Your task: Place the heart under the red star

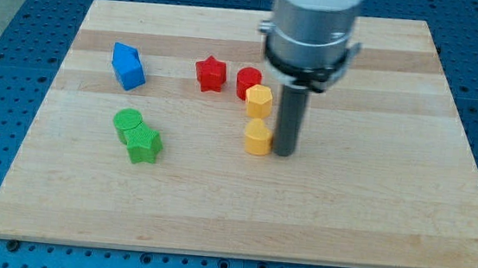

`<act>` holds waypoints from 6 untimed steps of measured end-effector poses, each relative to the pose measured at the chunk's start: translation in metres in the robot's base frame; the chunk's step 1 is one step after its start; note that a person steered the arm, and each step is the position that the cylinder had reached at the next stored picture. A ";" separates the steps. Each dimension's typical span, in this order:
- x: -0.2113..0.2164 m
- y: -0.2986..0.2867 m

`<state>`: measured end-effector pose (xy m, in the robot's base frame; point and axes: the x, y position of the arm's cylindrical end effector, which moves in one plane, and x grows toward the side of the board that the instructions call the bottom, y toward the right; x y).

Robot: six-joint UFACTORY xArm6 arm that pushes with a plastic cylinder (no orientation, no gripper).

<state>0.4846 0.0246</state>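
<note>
A yellow heart [258, 138] lies near the middle of the wooden board [362, 214]. The red star [211, 73] sits up and to the left of it. My tip [283, 152] rests on the board just right of the yellow heart, touching or almost touching its right side. A yellow hexagon block [258, 100] stands directly above the heart, and a red round block [248, 82] touches the hexagon's upper left.
A blue block [129, 65] lies at the view's left. A green round block [128, 124] and a green star [144, 144] sit together lower left. The arm's grey body [312, 28] hangs over the board's upper middle.
</note>
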 end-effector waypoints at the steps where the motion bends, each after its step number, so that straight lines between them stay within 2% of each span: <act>1: -0.008 -0.069; 2: -0.013 -0.079; 3: 0.001 -0.076; 4: 0.006 -0.130; 5: -0.008 -0.166; 6: -0.043 -0.151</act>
<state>0.4412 -0.1264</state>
